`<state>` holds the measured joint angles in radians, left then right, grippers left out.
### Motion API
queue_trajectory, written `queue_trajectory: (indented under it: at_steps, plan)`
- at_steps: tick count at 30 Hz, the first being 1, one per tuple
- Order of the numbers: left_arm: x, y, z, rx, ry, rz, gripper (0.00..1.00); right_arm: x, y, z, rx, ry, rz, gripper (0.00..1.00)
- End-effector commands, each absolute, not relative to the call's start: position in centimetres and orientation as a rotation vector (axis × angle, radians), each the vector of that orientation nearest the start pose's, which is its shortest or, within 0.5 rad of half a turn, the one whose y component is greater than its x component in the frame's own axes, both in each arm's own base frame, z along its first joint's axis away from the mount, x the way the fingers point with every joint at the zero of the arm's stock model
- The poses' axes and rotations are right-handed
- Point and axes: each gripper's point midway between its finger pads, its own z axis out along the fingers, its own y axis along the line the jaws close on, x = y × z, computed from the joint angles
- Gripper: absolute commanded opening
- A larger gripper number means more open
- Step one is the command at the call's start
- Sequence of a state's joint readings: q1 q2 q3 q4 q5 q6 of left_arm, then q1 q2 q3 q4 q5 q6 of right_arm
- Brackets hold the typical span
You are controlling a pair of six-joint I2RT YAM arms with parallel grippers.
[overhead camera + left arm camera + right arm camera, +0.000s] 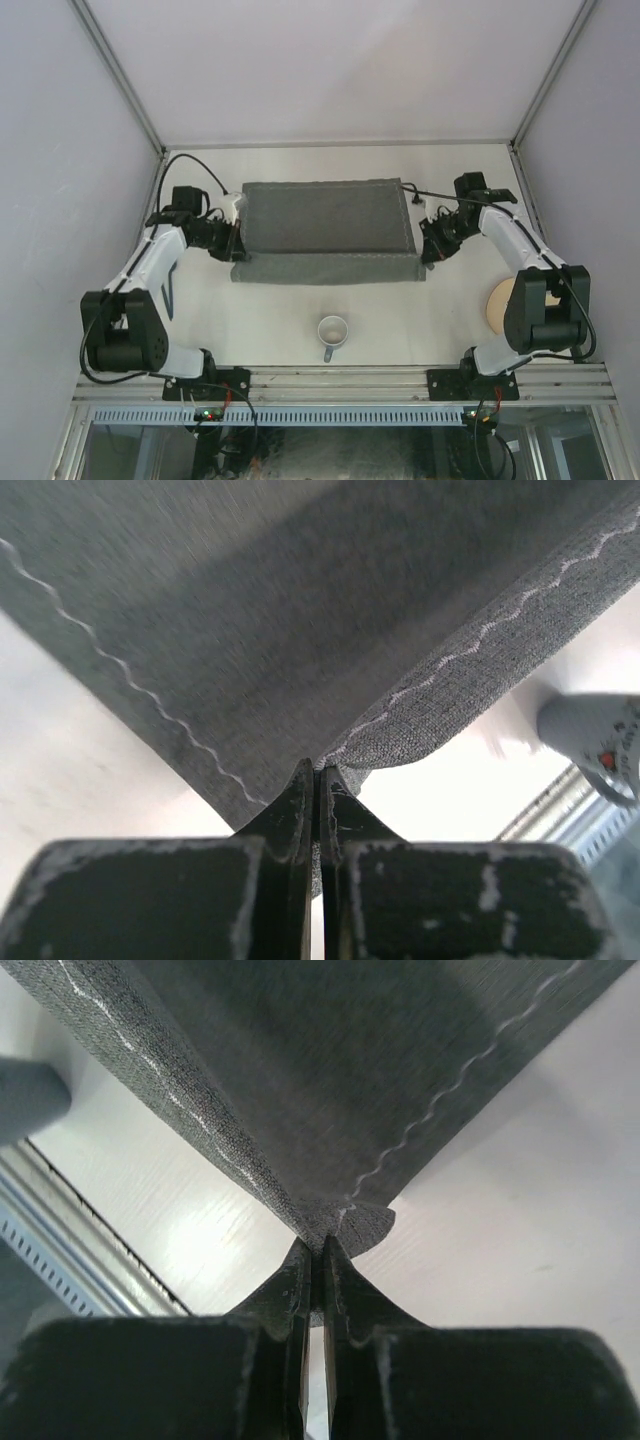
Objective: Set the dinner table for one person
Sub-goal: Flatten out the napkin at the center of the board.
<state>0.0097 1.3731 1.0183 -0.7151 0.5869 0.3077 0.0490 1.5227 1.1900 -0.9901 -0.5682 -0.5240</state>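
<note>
Tools [318, 770] [322, 1245] pinching cloth [325, 225] corners, mug [332, 332] nearby

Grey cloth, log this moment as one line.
left claw: shut on grey cloth corner | right claw: shut on another corner | mug: on dinner table, untouched

**Dinner table** [270, 310]: a large, flat, rectangular work surface, off-white and matte, lying level. Metal rails run along its edges, and the near edge is a slotted aluminium profile.

Items on it:
- A dark grey stitched cloth [328, 228] lies at the far middle, with its near edge raised off the surface.
- A grey mug [333, 333] stands upright near the near rail, mouth up and handle toward the rail.
- A tan round disc [497, 305] lies at the near right, partly hidden.

The surface is bare between these items.
</note>
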Motion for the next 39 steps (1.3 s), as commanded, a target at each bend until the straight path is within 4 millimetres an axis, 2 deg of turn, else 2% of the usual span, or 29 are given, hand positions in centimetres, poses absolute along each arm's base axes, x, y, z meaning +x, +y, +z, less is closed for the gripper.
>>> queue_trajectory:
  at_steps: [1, 2, 5, 6, 7, 8, 9, 10, 11, 12, 13, 15, 18, 20, 22, 24, 26, 29, 31, 34, 36, 39]
  plan:
    - [26.8, -8.6, 11.9, 0.639, 2.524, -0.813, 0.00, 24.2, 7.9, 10.5, -0.974, 2.625, 0.698, 0.00]
    - [26.4, -8.9, 11.7, 0.655, 2.535, -0.856, 0.01, 23.6, 8.0, 10.3, -0.992, 2.627, 0.705, 0.00]
    - [25.1, -9.3, 11.5, 0.700, 2.557, -0.935, 0.14, 22.2, 8.2, 9.7, -1.058, 2.630, 0.702, 0.00]
    - [24.7, -9.4, 11.4, 0.713, 2.557, -0.950, 0.23, 21.8, 8.3, 9.5, -1.080, 2.630, 0.705, 0.00]
    - [24.5, -9.4, 11.5, 0.722, 2.552, -0.951, 0.36, 21.4, 8.4, 9.4, -1.099, 2.630, 0.708, 0.00]
    - [24.3, -9.4, 11.5, 0.735, 2.543, -0.945, 0.55, 20.9, 8.5, 9.3, -1.117, 2.631, 0.719, 0.01]
    - [24.1, -9.3, 11.6, 0.751, 2.533, -0.932, 0.64, 20.5, 8.8, 9.4, -1.139, 2.623, 0.740, 0.13]
    - [23.8, -9.2, 11.9, 0.767, 2.523, -0.918, 0.82, 20.1, 8.9, 9.6, -1.156, 2.615, 0.760, 0.27]
    - [23.5, -9.1, 12.2, 0.790, 2.512, -0.901, 0.94, 19.8, 9.1, 9.9, -1.168, 2.605, 0.770, 0.43]
    - [23.3, -8.9, 12.8, 0.822, 2.491, -0.876, 0.99, 19.7, 9.2, 10.3, -1.187, 2.587, 0.763, 0.55]
    - [23.3, -8.8, 13.6, 0.848, 2.465, -0.843, 1.00, 19.8, 9.2, 10.8, -1.202, 2.566, 0.745, 0.67]
    - [24.1, -8.4, 15.9, 0.867, 2.388, -0.745, 1.00, 21.0, 9.2, 12.8, -1.210, 2.487, 0.653, 0.83]
    - [27.3, -7.8, 20.6, 0.793, 2.231, -0.562, 1.00, 24.1, 9.1, 16.9, -1.180, 2.355, 0.500, 0.93]
    - [29.8, -7.4, 23.6, 0.704, 2.129, -0.470, 1.00, 27.3, 8.8, 19.9, -1.111, 2.260, 0.377, 0.97]
    - [32.7, -6.6, 25.4, 0.577, 2.058, -0.394, 1.00, 30.5, 8.4, 21.4, -1.020, 2.195, 0.271, 1.00]
    - [36.1, -4.8, 25.1, 0.406, 2.035, -0.289, 1.00, 33.3, 7.9, 21.5, -0.901, 2.190, 0.214, 1.00]
    - [38.7, -3.1, 23.5, 0.275, 2.046, -0.201, 0.99, 35.7, 7.8, 20.4, -0.810, 2.216, 0.201, 0.98]
    - [41.0, -1.6, 20.0, 0.185, 2.133, -0.087, 0.97, 38.5, 7.4, 18.0, -0.694, 2.275, 0.171, 0.93]
    - [42.0, -1.0, 18.5, 0.146, 2.164, -0.027, 0.96, 40.1, 7.1, 16.5, -0.631, 2.302, 0.149, 0.90]
    - [43.8, -0.4, 17.8, 0.085, 2.162, 0.043, 0.96, 42.7, 6.7, 14.3, -0.595, 2.328, 0.088, 0.89]
    - [45.4, 0.0, 17.8, 0.034, 2.174, 0.059, 0.95, 44.5, 6.6, 13.6, -0.579, 2.346, 0.058, 0.88]
    - [47.7, 0.1, 18.3, -0.002, 2.181, 0.063, 0.94, 47.2, 6.3, 12.8, -0.531, 2.397, 0.057, 0.80]
